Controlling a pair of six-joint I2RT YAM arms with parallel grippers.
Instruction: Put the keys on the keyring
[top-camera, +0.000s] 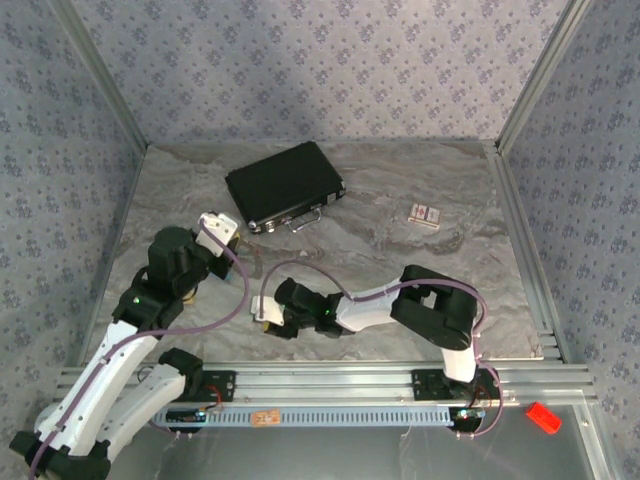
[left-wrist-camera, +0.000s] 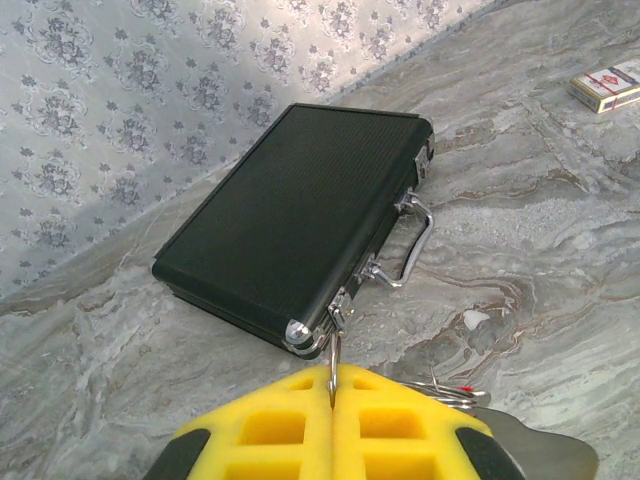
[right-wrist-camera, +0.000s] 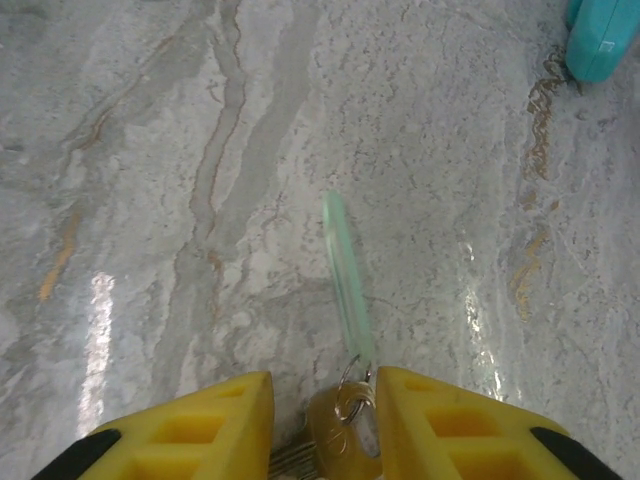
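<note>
My left gripper (left-wrist-camera: 333, 400) is shut, its yellow fingers (left-wrist-camera: 270, 425) pinching a thin metal hoop seen edge-on, the keyring (left-wrist-camera: 332, 362). More wire loops with a red speck (left-wrist-camera: 455, 392) stick out at the right of its fingers. From above, the left gripper (top-camera: 228, 235) sits just in front of the black case. My right gripper (right-wrist-camera: 325, 430) has a brass-coloured key on a small split ring, the keys (right-wrist-camera: 345, 430), between its yellow fingers (right-wrist-camera: 440, 430). A blurred pale green tag (right-wrist-camera: 345, 280) attached to them lies on the table. From above, the right gripper (top-camera: 264, 313) points left, near the table's middle front.
A black flat case (top-camera: 285, 184) with a metal handle (left-wrist-camera: 415, 240) lies at the back centre. A small card box (top-camera: 425, 213) lies to the right of it. A teal object (right-wrist-camera: 603, 38) sits at the far right of the right wrist view. Patterned walls close in the marbled table (top-camera: 400, 250).
</note>
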